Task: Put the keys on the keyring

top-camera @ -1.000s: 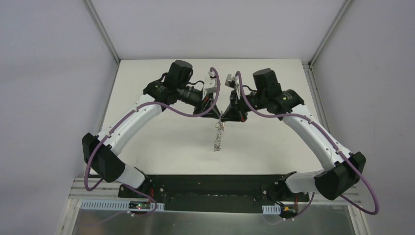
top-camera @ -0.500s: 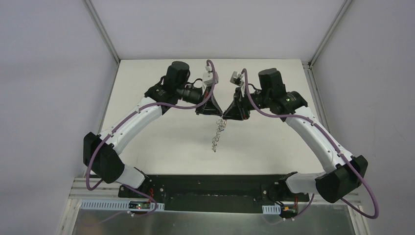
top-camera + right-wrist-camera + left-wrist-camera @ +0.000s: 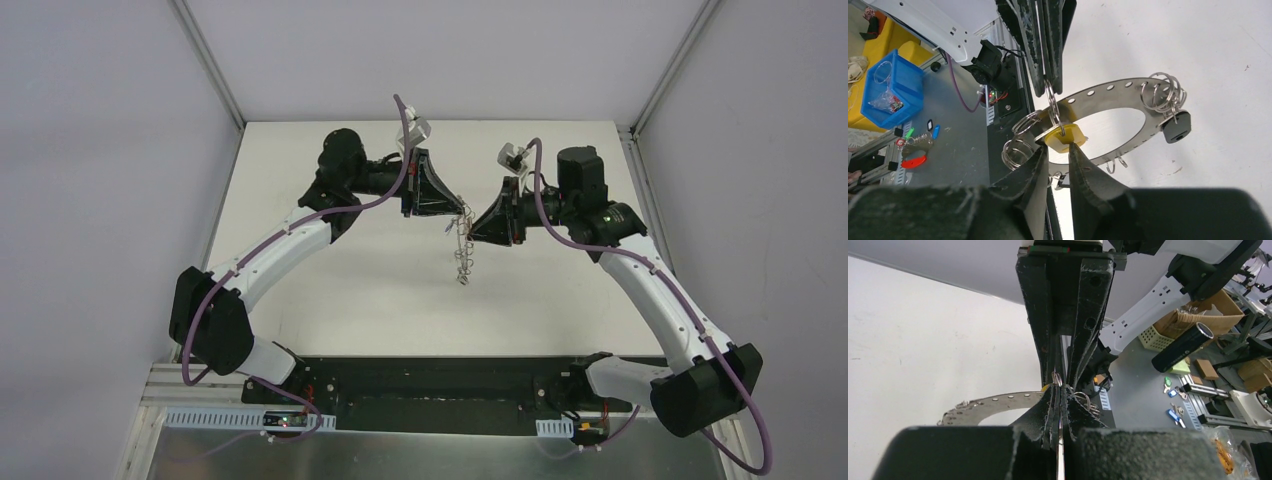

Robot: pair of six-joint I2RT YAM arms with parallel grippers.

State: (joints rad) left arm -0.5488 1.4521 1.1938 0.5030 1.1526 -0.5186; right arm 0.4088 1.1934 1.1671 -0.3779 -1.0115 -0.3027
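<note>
The keyring [image 3: 1128,90], a flat grey ring with holes round its rim, hangs in the air between my two grippers; from above it shows edge-on [image 3: 462,258]. Wire loops [image 3: 1163,95] sit on its rim, and a black key [image 3: 1175,127] hangs from them. My left gripper [image 3: 458,213] is shut on a wire loop [image 3: 1052,102] that carries the yellow key [image 3: 1065,136]. My right gripper [image 3: 1058,147] stands slightly open just below the yellow head, which lies at its tips. In the left wrist view the left gripper [image 3: 1060,388] is pressed shut, tip to tip with the right fingers [image 3: 1088,305].
The white table [image 3: 350,280] lies well below the hanging ring. Off its near edge are a blue bin [image 3: 885,90], a cardboard box [image 3: 1210,307], a black cylinder [image 3: 1185,342] and loose coloured keys [image 3: 1173,390]. Grey walls and metal posts close in the far side.
The left gripper has risen with the ring. The right gripper has opened off the yellow key; the left has closed and now carries the ring.
</note>
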